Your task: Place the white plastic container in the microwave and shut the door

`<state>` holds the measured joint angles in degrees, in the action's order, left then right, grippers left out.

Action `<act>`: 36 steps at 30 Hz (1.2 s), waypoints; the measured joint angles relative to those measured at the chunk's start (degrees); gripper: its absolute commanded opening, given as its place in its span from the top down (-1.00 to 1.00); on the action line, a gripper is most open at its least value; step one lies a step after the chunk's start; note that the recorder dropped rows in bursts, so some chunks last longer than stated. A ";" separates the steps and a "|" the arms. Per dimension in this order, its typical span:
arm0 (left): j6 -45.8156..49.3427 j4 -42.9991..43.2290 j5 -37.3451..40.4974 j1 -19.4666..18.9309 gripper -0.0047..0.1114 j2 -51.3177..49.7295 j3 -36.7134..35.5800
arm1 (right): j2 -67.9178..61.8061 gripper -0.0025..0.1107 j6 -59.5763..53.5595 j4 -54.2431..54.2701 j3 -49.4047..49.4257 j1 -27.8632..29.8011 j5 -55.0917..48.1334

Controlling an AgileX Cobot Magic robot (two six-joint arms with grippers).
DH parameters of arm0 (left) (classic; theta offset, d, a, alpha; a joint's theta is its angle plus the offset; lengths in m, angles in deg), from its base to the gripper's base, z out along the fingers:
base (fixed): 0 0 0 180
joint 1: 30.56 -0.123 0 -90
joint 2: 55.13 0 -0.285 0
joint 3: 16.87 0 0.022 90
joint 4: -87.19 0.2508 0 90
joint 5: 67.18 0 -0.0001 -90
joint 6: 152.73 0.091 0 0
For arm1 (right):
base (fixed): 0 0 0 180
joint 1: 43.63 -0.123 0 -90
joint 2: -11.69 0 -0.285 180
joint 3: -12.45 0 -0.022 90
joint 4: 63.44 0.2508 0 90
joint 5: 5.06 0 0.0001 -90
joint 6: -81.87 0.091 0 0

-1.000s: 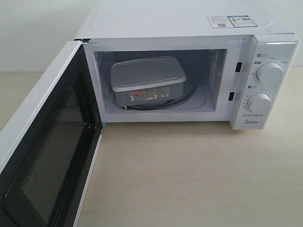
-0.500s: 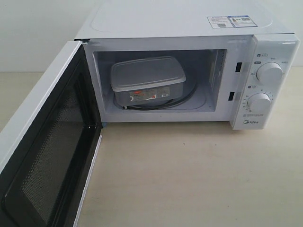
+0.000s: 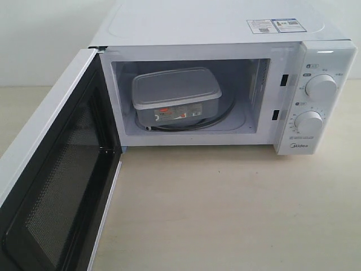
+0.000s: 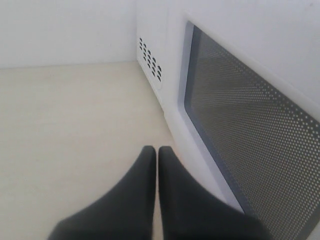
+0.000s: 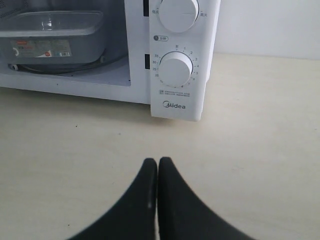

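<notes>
The white plastic container (image 3: 176,96) sits inside the microwave (image 3: 214,28) on the glass turntable, its red-and-white label facing out; the right wrist view also shows the container (image 5: 50,37). The door (image 3: 53,169) stands swung wide open at the left. My left gripper (image 4: 157,150) is shut and empty, just outside the door's outer face (image 4: 250,135), close to its mesh window. My right gripper (image 5: 158,161) is shut and empty above the tabletop in front of the microwave's dial panel (image 5: 176,70). Neither gripper shows in the exterior view.
The microwave stands on a pale wooden tabletop (image 3: 225,209) against a white wall. Two round dials (image 3: 321,87) sit on its right panel. Vent holes (image 4: 150,59) mark the microwave's side beyond the door.
</notes>
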<state>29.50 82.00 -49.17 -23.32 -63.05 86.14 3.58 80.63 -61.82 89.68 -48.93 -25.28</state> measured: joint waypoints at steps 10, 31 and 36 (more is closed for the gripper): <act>-0.24 -4.98 6.70 0.00 0.85 0.04 12.90 | 0.00 0.96 0.00 0.00 0.00 0.00 0.00; -2.64 -38.21 -6.05 0.00 0.85 0.14 19.68 | 0.00 0.96 0.00 0.00 0.00 0.00 0.00; -2.23 -39.86 -14.69 0.00 0.85 0.14 19.73 | 0.00 0.96 0.00 0.00 0.00 0.00 0.00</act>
<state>27.27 42.13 -63.86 -23.32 -62.92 105.86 3.58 80.63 -61.82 89.68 -48.93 -25.28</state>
